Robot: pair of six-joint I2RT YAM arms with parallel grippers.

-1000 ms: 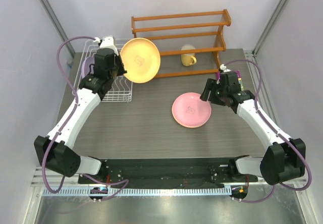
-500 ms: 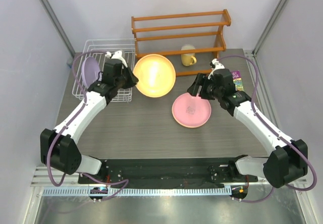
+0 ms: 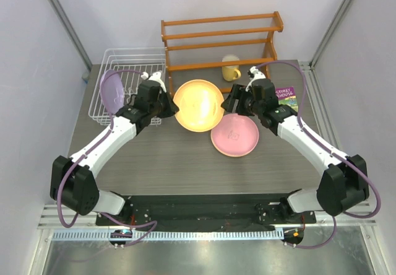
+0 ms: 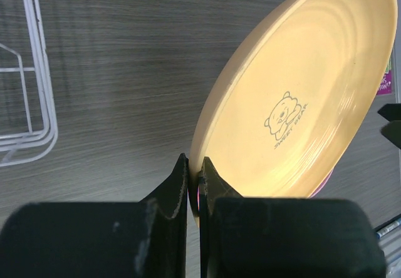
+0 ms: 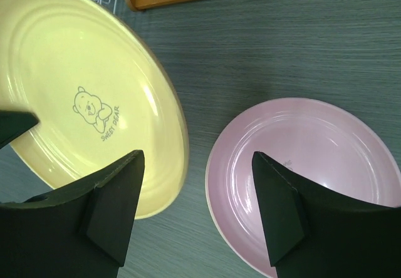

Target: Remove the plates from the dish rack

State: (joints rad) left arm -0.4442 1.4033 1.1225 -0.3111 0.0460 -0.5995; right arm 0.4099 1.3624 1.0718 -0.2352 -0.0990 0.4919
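Note:
My left gripper (image 3: pixel 169 106) is shut on the left rim of a yellow-orange plate (image 3: pixel 198 104) and holds it above the table, right of the white wire dish rack (image 3: pixel 127 58). In the left wrist view the fingers (image 4: pixel 182 181) pinch the plate (image 4: pixel 301 102) at its edge. A lavender plate (image 3: pixel 111 88) stands upright in the rack. A pink plate (image 3: pixel 235 135) lies flat on the table. My right gripper (image 3: pixel 228 101) is open, its jaws wide apart, at the yellow plate's right rim; its wrist view shows the yellow plate (image 5: pixel 81 90) and the pink plate (image 5: pixel 313 171).
An orange wooden slatted shelf (image 3: pixel 219 46) stands at the back with a yellow mug (image 3: pixel 231 68) under it. A small printed card (image 3: pixel 286 95) lies at the right by the right arm. The rack's corner shows in the left wrist view (image 4: pixel 25 102).
My left gripper has carried the yellow plate from beside the rack down and right toward the pink plate. My right gripper has moved left, up to the yellow plate's right edge.

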